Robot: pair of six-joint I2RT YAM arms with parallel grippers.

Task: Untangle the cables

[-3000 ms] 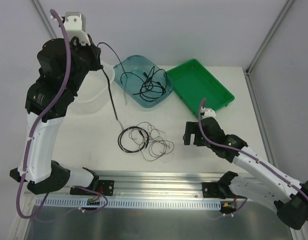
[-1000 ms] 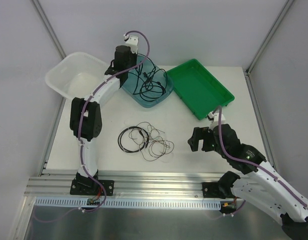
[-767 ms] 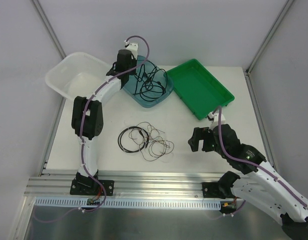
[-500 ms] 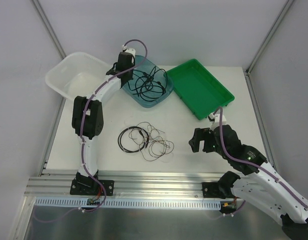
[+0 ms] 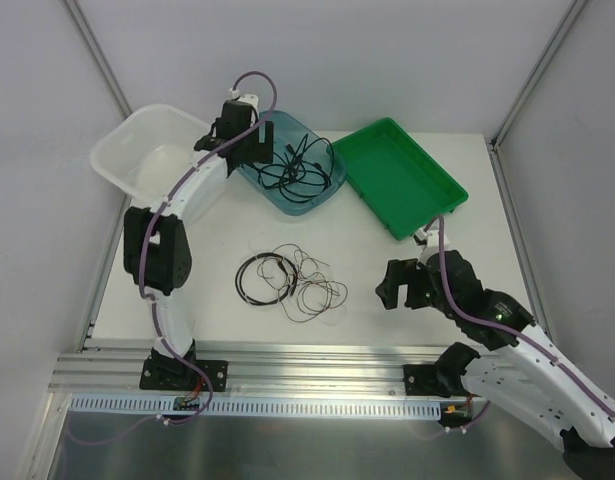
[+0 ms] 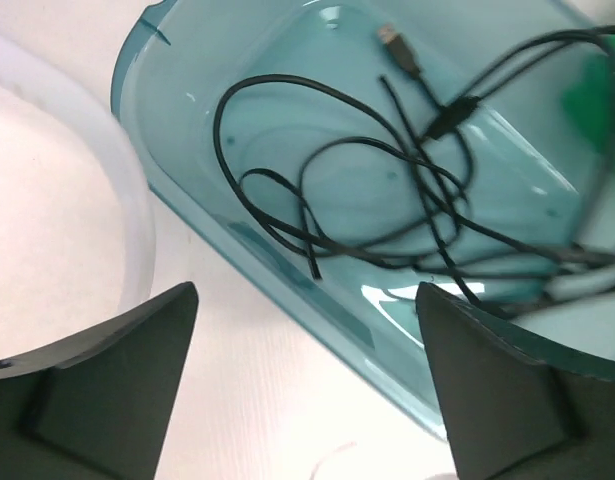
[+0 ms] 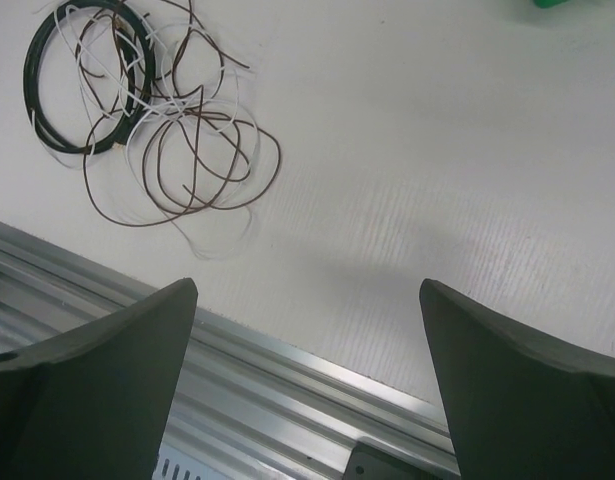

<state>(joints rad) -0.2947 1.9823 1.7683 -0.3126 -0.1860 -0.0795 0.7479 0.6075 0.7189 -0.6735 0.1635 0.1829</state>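
A loose bundle of black cables [image 5: 299, 168] [image 6: 449, 113] lies inside the teal tray [image 5: 309, 204] [image 6: 287, 262], one end showing a small metal plug [image 6: 399, 48]. My left gripper [image 5: 255, 140] [image 6: 305, 290] hangs open over the tray's left rim, holding nothing. On the table's middle sits a tangle: a black coil [image 5: 257, 278] [image 7: 82, 85] interlaced with thin dark brown loops [image 5: 315, 292] [image 7: 202, 165]. To the right of that tangle, and apart from it, my right gripper [image 5: 399, 285] [image 7: 307, 285] stands open and empty, well above the table.
A white translucent bin [image 5: 137, 150] [image 6: 77, 190] stands left of the teal tray. A green tray [image 5: 402, 175] sits at the back right. The aluminium rail [image 5: 317, 360] [image 7: 247, 370] runs along the table's near edge.
My left gripper has opened over the teal tray and let go of a black cable, which now lies in the tray. The left wrist came far down and across. The right arm has shifted only a little.
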